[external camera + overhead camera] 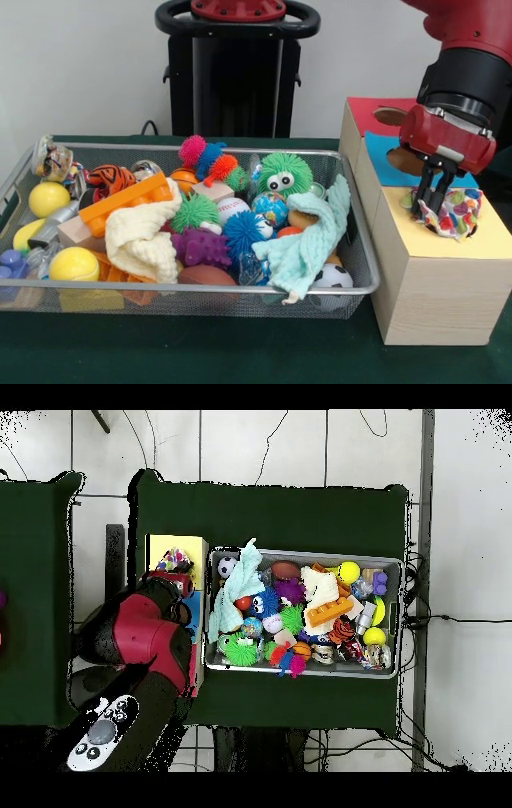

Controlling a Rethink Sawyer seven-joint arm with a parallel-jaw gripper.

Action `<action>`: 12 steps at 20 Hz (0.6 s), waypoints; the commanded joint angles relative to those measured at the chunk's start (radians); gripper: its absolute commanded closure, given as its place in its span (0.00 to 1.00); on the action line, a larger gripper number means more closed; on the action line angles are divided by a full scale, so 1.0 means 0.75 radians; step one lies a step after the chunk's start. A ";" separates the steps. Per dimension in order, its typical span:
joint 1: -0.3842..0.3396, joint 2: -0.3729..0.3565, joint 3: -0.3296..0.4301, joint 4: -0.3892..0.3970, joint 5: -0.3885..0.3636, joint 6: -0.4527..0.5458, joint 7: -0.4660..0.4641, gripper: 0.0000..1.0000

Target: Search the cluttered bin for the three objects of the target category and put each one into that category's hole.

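While my gripper (436,186) hangs over the yellow-faced box (436,280), its two dark fingers are nearly closed, pinching the top of a heart-print cloth (452,212). That cloth is bunched on the yellow face, right where the hole would be, so the hole itself is hidden under it. From above, the same cloth (174,562) shows as a small speckled patch on the yellow face, just beyond my red arm (140,639).

Beside the yellow box, on the side away from my arm, sits the bin (192,296), its mesh wall close to the box. A mint cloth (308,244) drapes over the bin's end nearest the box, one corner hanging over the rim. Further from the box lies a cream cloth (144,236), with an orange block (128,200) just behind it. Spiky balls, a green fuzzy toy with eyes (284,176) and yellow balls crowd the rest. I cannot see any other heart-print cloth in the bin.

Behind the yellow box stand a blue-faced box (384,164) and then a red-faced box (372,112).
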 commanded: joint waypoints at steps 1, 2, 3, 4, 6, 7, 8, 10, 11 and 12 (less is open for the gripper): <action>-0.041 0.141 0.138 -0.058 -0.147 0.283 0.030 1.00; -0.042 0.149 0.134 -0.068 -0.162 0.309 0.024 1.00; -0.041 0.157 0.127 -0.076 -0.173 0.322 0.024 1.00; -0.040 0.166 0.121 -0.084 -0.184 0.336 0.023 1.00; -0.033 0.191 0.098 -0.108 -0.208 0.384 0.018 1.00; -0.030 0.203 0.089 -0.116 -0.218 0.394 0.022 1.00; -0.026 0.216 0.075 -0.128 -0.230 0.419 0.021 1.00; -0.020 0.240 0.052 -0.150 -0.258 0.460 0.021 1.00; -0.021 0.248 0.046 -0.158 -0.271 0.476 0.020 1.00; -0.024 0.252 0.046 -0.163 -0.285 0.487 0.019 1.00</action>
